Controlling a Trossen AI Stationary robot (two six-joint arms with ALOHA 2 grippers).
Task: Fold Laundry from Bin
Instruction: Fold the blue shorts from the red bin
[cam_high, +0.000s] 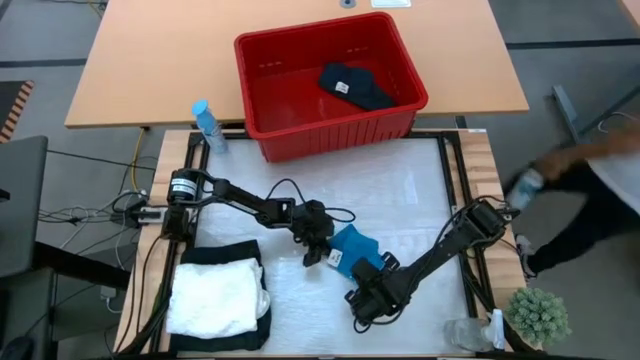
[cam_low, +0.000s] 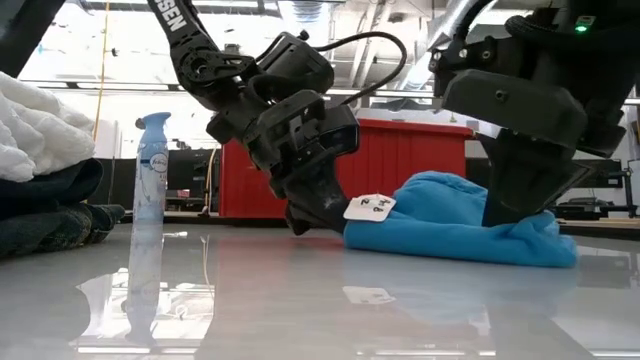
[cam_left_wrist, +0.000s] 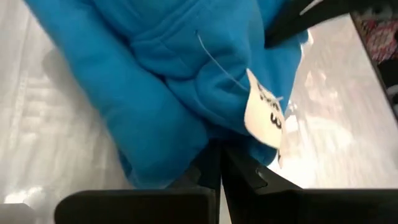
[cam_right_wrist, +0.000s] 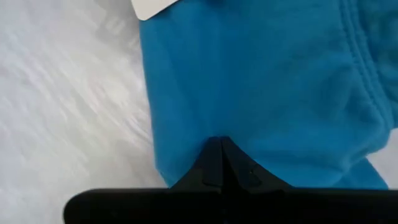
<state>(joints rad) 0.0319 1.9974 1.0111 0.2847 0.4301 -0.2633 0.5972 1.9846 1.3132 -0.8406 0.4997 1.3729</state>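
The small bright blue cloth (cam_high: 352, 243) lies crumpled on the table's middle with a white tag (cam_low: 368, 207) at its left end. My left gripper (cam_high: 322, 250) is shut on that end. My right gripper (cam_high: 366, 272) stands shut on the cloth's near right part, pointing steeply down. The red bin (cam_high: 330, 130) stands at the far edge with a dark garment (cam_high: 355, 85) on its floor. A folded white piece (cam_high: 215, 295) rests on a folded black one (cam_high: 215, 255) at the near left. My left gripper pinches the blue cloth's edge (cam_left_wrist: 205, 140) beside the tag between its two fingers, slanting down from the table's left. That end is down on the table; the remainder of the cloth lies slack on the table. My right gripper's shut fingertips (cam_right_wrist: 221, 149) rest on the blue cloth's flat part (cam_right_wrist: 249, 112) near its edge, coming from above. Whether cloth lies between them cannot be told. The cloth stays on the table under them.
A spray bottle (cam_high: 207, 125) stands at the far left, beside the bin. A small plant (cam_high: 540, 315) and a clear cup (cam_high: 465, 333) sit at the near right corner. A person (cam_high: 590, 185) moves beyond the table's right edge.
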